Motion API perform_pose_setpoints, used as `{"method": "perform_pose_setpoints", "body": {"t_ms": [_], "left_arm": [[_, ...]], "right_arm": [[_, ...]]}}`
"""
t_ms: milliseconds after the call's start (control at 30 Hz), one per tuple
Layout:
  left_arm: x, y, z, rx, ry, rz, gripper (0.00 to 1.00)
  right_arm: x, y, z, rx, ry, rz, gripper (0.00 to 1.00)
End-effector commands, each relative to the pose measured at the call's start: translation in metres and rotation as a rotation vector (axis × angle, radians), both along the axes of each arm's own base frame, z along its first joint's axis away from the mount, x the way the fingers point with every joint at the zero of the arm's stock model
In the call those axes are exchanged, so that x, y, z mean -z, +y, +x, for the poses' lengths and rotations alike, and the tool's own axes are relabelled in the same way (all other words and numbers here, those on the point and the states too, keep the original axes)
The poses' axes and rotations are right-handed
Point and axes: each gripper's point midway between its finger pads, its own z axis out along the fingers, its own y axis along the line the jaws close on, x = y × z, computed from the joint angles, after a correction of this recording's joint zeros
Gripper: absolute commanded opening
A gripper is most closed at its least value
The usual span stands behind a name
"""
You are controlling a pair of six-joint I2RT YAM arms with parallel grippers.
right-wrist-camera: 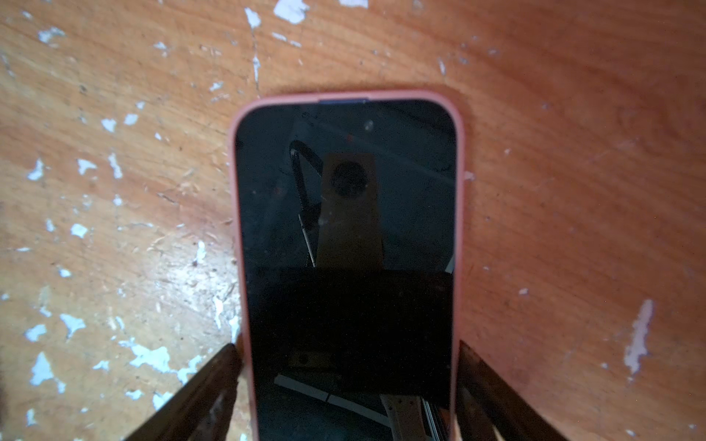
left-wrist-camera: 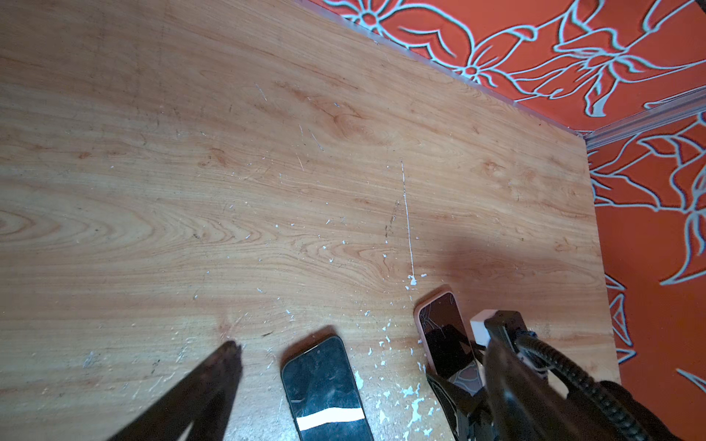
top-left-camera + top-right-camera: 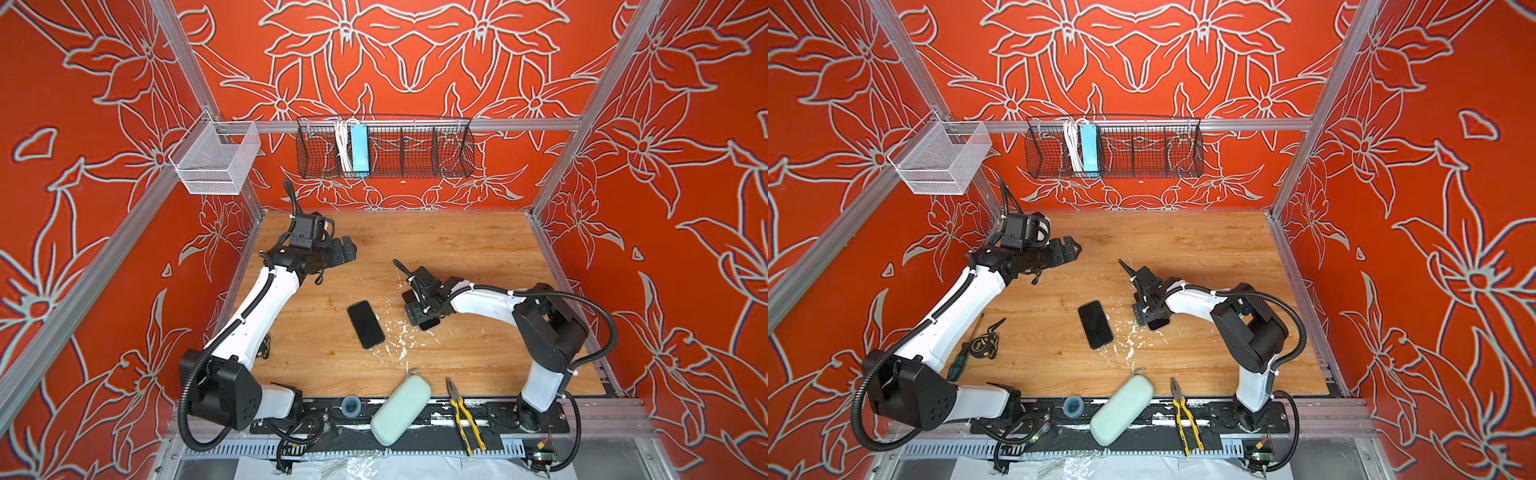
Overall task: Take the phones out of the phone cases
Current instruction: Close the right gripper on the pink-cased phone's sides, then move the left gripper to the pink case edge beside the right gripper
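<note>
Fingers (image 1: 214,382) of right hand (image 1: 347,347) flank the long edges of the phone (image 1: 345,229) in its case (image 1: 459,160); clamped or not, I cannot tell. Left hand (image 3: 348,249) hangs open, well apart.

The phone case (image 1: 401,95) runs off the picture's edge between the jaws of the right gripper (image 1: 347,349), whose blurred fingertips (image 1: 221,370) flank it, contact unclear. In both top views that gripper hides most of the case.

Left tool (image 3: 347,249) hovers raised, jaws wide apart; right tool (image 3: 419,311) points down, jaws spread.
</note>
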Motion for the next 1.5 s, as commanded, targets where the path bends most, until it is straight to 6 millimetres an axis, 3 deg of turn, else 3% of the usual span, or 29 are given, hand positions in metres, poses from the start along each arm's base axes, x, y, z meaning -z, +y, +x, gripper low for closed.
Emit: {"method": "perform_pose_setpoints", "body": {"t_ms": [0,400,767,900,1167,1333,1467], "left_arm": [[-0.005,0.002,-0.003,-0.010,-0.024,0.001,0.97],[-0.005,0.002,-0.003,-0.010,-0.024,-0.002,0.97],[-0.001,-0.005,-0.003,-0.012,-0.008,-0.050,0.97],[0.008,-0.023,-0.006,0.006,0.033,-0.177,0.97],[0.052,-0.072,-0.029,0.064,0.132,-0.277,0.97],[0.060,-0.105,-0.036,0.127,0.164,-0.437,0.97],[0.070,-0.123,-0.039,0.170,0.202,-0.456,0.97]], "right_arm": [[0.018,-0.016,-0.029,-0.018,0.110,-0.061,0.84],[0.011,-0.011,-0.029,-0.024,0.107,-0.004,0.61],[-0.008,0.000,-0.022,-0.034,0.102,0.092,0.58],[-0.011,0.001,-0.020,-0.041,0.104,0.109,0.57],[-0.026,0.004,-0.016,-0.062,0.090,0.151,0.57],[-0.038,0.007,-0.014,-0.076,0.078,0.180,0.57],[-0.045,0.011,-0.013,-0.085,0.071,0.201,0.57]]}}
